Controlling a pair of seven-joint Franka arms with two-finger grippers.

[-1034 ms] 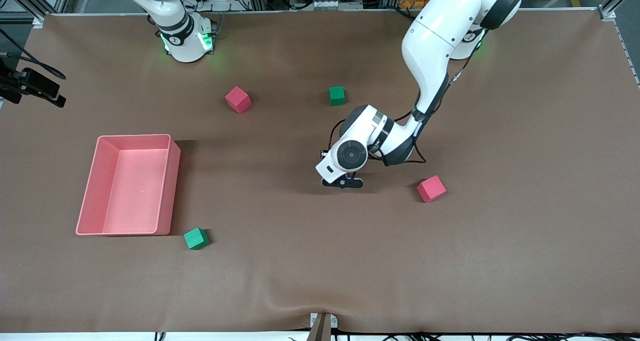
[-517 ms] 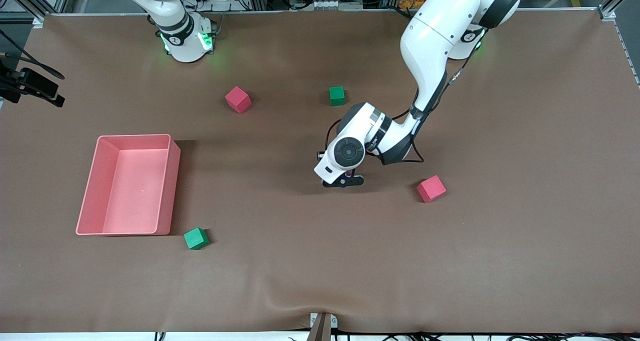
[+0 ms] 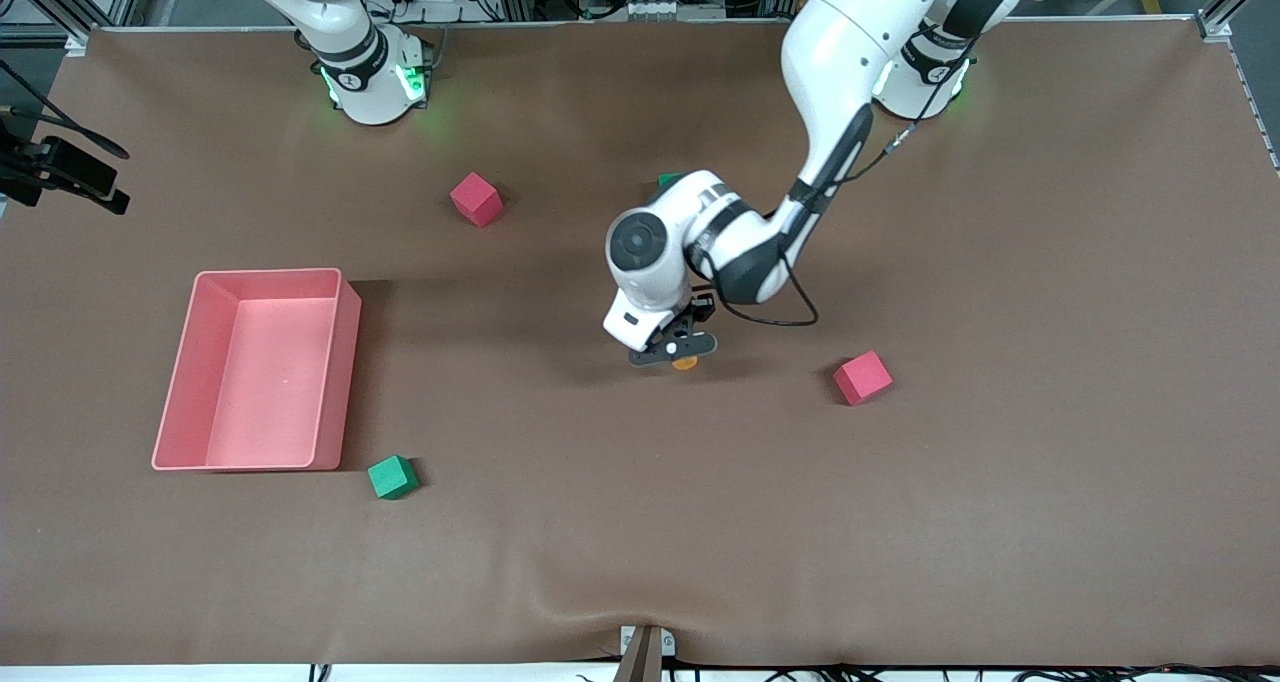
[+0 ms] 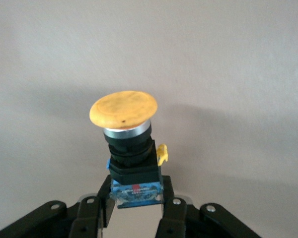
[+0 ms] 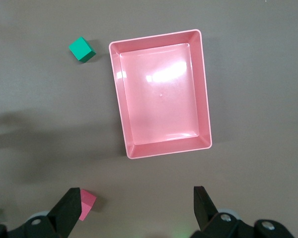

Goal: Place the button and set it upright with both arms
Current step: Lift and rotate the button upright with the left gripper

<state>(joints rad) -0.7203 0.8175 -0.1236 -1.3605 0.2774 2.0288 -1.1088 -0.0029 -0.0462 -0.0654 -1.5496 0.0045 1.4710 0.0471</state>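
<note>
The button [image 4: 123,109] has a round orange cap on a black body with a blue base. My left gripper [image 4: 135,204] is shut on that base, its fingers [image 4: 173,213] on either side. In the front view the left gripper [image 3: 676,346] hangs low over the middle of the table, with the button's orange cap [image 3: 685,364] showing just under it. I cannot tell whether the button touches the table. My right gripper [image 5: 136,208] is open and empty, high above the pink tray [image 5: 205,99]. It is at the left edge of the front view.
The pink tray [image 3: 345,362] stands toward the right arm's end. A green cube [image 3: 391,477] lies by its near corner. One red cube [image 3: 862,377] lies beside the left gripper, another [image 3: 475,199] farther back. A second green cube [image 3: 668,178] is mostly hidden by the left arm.
The left arm's wrist has swung up and toward the right arm's end. The gripper rose slightly, and the orange cap now shows under it. The right arm has not moved.
</note>
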